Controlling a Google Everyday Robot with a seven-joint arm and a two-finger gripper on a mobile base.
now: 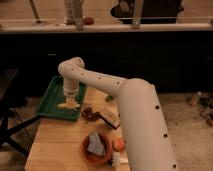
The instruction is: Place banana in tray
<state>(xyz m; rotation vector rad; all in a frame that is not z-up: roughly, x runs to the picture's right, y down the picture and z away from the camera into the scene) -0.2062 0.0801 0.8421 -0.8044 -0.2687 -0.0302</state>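
Note:
The dark green tray (52, 97) sits at the far left of the wooden table. The pale yellow banana (68, 105) lies at the tray's near right part, right under my gripper. My gripper (69, 101) hangs from the white arm that reaches over from the right, pointing down over the tray at the banana. Whether the banana rests on the tray floor or is held just above it, I cannot tell.
A round orange-brown dish (97, 150) with a grey object in it stands near the table's front. An orange fruit (118, 144) lies to its right. A dark object (90, 113) and a brown-and-white block (109, 118) lie just right of the tray. A dark counter runs behind.

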